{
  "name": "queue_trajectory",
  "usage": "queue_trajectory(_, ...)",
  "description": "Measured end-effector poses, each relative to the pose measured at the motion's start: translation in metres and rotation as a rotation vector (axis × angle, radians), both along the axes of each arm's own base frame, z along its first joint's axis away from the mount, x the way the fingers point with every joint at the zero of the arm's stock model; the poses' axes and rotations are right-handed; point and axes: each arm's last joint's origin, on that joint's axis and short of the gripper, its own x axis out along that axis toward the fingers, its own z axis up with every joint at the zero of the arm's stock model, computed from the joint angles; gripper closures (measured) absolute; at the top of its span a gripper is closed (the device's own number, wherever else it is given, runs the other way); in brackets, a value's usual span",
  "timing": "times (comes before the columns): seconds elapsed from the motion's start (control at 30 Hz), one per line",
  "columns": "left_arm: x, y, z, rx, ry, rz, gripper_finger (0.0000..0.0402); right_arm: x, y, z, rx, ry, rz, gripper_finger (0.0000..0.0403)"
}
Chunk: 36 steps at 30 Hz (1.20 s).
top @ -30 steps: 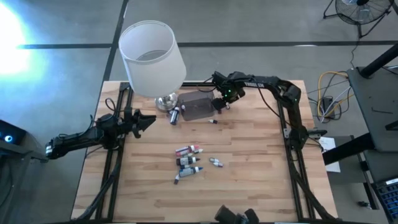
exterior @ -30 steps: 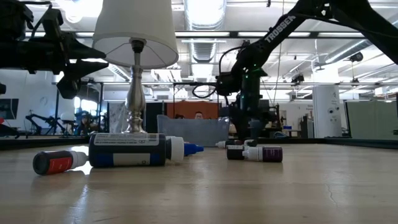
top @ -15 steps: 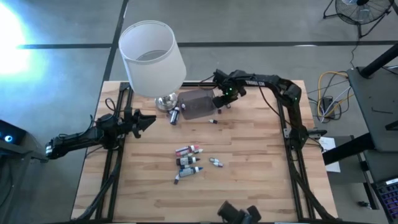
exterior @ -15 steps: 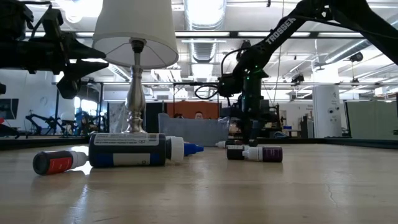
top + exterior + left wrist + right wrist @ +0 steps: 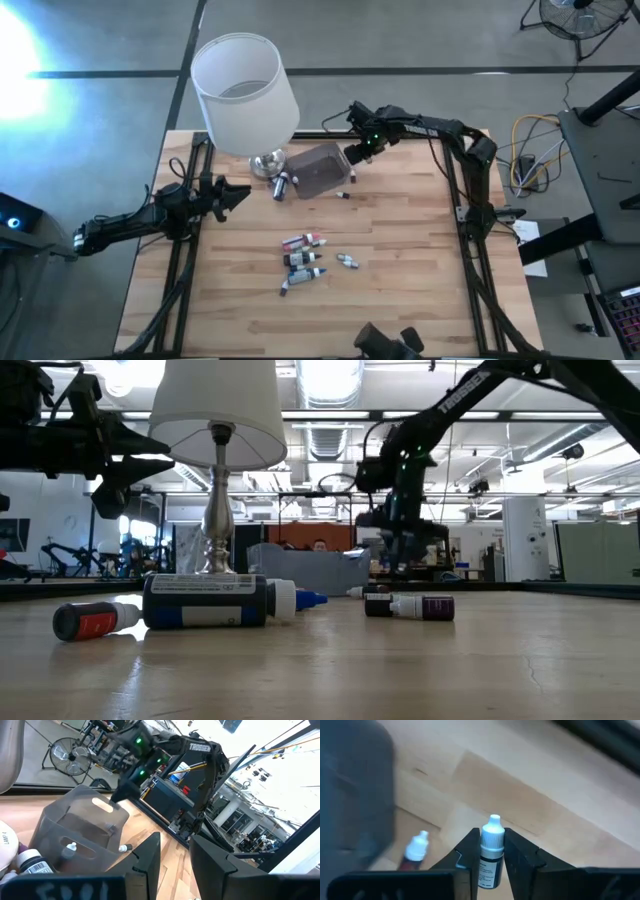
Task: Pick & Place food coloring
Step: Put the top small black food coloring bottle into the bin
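Observation:
Several food coloring bottles lie on their sides mid-table. One lies by the lamp base and another near the grey plastic box. My right gripper hangs at the box's right end, pointing steeply down and shut on a white-capped bottle. The box stands askew. My left gripper waits level at the table's left side, open, with nothing between its fingers. My right gripper pinches the bottle's body between its two fingers, coming from above and pointing steeply down. The white cap sticks out past the fingertips, and the bottle is clear of the table. Whether the gripper also touches the box's corner cannot be told.
A lamp with a white shade and chrome base stands at the far left, next to the box. The loose bottle lies on the wood right under my right gripper. The near half of the table holds only the bottle cluster.
My right gripper has shut on a bottle beside the box and has risen with it, lifting it clear of the table. The box, square to the table before, now sits askew with its right end shifted.

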Motion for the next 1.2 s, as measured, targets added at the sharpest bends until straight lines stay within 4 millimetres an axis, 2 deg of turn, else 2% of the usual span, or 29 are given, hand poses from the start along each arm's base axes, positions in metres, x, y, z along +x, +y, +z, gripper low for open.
queue_trajectory(0.13,0.000,0.000,0.000,0.000,0.000,0.000,0.0316,-0.003,0.001,0.022,-0.059,-0.060,-0.016,0.0340)
queue_trajectory(0.23,0.000,0.000,0.000,0.000,0.000,0.000,0.0316,-0.006,0.000,0.024,-0.057,-0.055,-0.034,0.0340)
queue_trajectory(0.5,0.000,0.000,0.000,0.000,0.000,0.000,0.0317,-0.013,0.003,-0.012,0.034,0.026,-0.103,0.0339)
queue_trajectory(0.7,0.000,0.000,0.000,0.000,0.000,0.000,0.0316,-0.014,0.002,-0.032,0.079,0.058,-0.109,0.0338)
queue_trajectory(0.97,0.000,0.000,0.000,0.000,0.000,0.000,0.0316,-0.013,0.000,-0.040,0.082,0.053,-0.111,0.0312)
queue_trajectory(1.2,0.000,0.000,0.000,0.000,0.000,0.000,0.0316,-0.015,-0.003,-0.045,0.099,0.057,-0.115,0.0308)
